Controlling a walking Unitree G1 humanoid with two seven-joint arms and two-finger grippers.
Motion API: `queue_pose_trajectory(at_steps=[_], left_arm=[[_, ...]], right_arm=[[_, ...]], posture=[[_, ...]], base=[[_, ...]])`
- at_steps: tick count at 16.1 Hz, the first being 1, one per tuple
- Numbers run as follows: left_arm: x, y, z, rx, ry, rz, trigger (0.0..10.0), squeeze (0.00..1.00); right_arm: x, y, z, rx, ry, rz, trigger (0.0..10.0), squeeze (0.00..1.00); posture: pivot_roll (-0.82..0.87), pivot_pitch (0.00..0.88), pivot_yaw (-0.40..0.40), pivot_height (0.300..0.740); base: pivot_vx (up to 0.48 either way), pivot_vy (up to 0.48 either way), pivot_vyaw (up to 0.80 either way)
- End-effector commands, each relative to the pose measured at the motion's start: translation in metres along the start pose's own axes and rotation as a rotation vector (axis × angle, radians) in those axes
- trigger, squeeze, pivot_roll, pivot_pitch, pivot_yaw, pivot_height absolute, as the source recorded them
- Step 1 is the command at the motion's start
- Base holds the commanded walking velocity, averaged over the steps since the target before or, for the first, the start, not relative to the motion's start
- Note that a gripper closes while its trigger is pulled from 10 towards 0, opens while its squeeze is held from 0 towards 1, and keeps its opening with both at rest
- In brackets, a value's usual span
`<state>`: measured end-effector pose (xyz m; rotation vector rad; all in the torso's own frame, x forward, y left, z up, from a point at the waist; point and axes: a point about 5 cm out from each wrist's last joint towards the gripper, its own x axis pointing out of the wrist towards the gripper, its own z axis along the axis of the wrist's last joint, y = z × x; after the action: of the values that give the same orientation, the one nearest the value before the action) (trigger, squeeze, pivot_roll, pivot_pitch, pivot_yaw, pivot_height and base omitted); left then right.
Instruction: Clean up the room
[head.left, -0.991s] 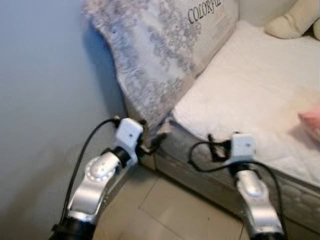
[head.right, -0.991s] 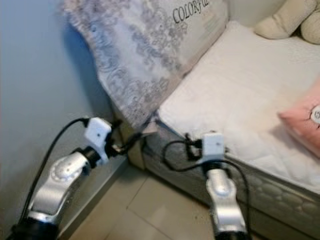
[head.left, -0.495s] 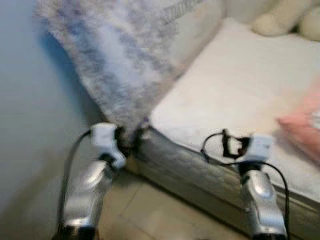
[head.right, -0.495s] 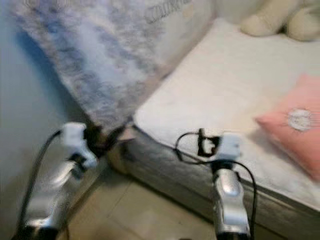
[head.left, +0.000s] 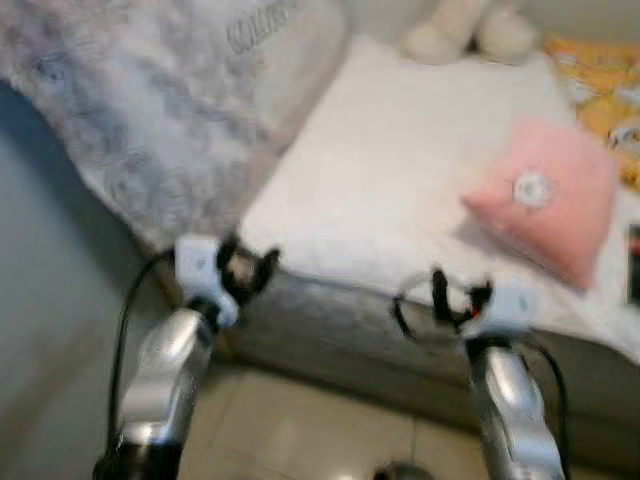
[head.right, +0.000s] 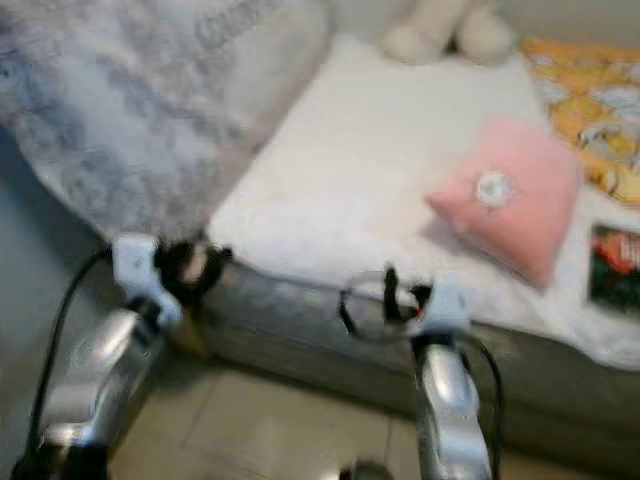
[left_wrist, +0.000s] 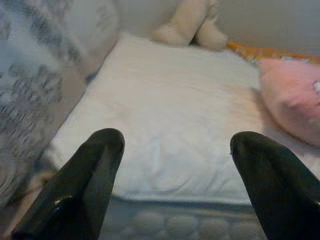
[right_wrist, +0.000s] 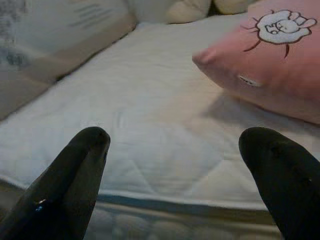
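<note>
Head views smeared by motion blur; wrist views sharper, soft even indoor light, faint shadows

pink pillow — white emblem up, flat on white mattress

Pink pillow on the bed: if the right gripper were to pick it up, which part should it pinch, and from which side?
Probably the near corner of the pink pillow, which points toward the right gripper and tapers thin enough for the open fingers to close on. Come in low over the mattress from the bed's front edge; the puffy middle with the white emblem looks too thick to pinch.
</note>
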<state>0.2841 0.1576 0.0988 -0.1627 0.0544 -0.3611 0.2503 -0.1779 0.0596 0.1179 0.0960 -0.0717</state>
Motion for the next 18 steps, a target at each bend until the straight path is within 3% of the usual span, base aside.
queue_pose_trajectory(at_steps=[1,7,10,12,14,18], left_arm=[[-0.001,0.001,-0.003,0.021,0.023,-0.007,10.0,0.00],[0.003,-0.003,-0.007,0.024,0.031,-0.033,10.0,0.00],[0.003,-0.004,-0.005,0.010,0.003,-0.015,10.0,0.00],[0.004,-0.010,-0.006,0.062,0.016,-0.039,10.0,0.00],[0.004,-0.012,-0.007,0.094,0.028,-0.067,10.0,0.00],[0.006,-0.013,-0.007,0.068,0.023,-0.072,10.0,0.00]], right_arm=[[0.004,0.006,0.011,-0.024,-0.042,0.021,10.0,0.00],[0.005,0.002,0.013,-0.083,-0.038,0.017,10.0,0.00],[0.010,-0.001,0.024,-0.118,-0.105,-0.004,10.0,0.00],[0.011,-0.001,0.024,-0.114,-0.103,-0.001,10.0,0.00],[0.011,0.000,0.021,-0.106,-0.093,0.014,10.0,0.00],[0.010,0.000,0.020,-0.113,-0.092,0.019,10.0,0.00]], posture=[[-0.06,0.000,0.073,0.696],[-0.08,0.000,0.083,0.696],[-0.08,0.000,0.085,0.696],[-0.08,0.000,0.084,0.696],[-0.07,0.000,0.084,0.712],[-0.08,0.000,0.088,0.740]], base=[[0.000,0.000,-0.52],[0.000,0.000,-0.61],[0.000,0.000,-0.21],[0.000,0.000,-0.61],[0.000,0.000,-0.42],[0.000,0.000,-0.42]])
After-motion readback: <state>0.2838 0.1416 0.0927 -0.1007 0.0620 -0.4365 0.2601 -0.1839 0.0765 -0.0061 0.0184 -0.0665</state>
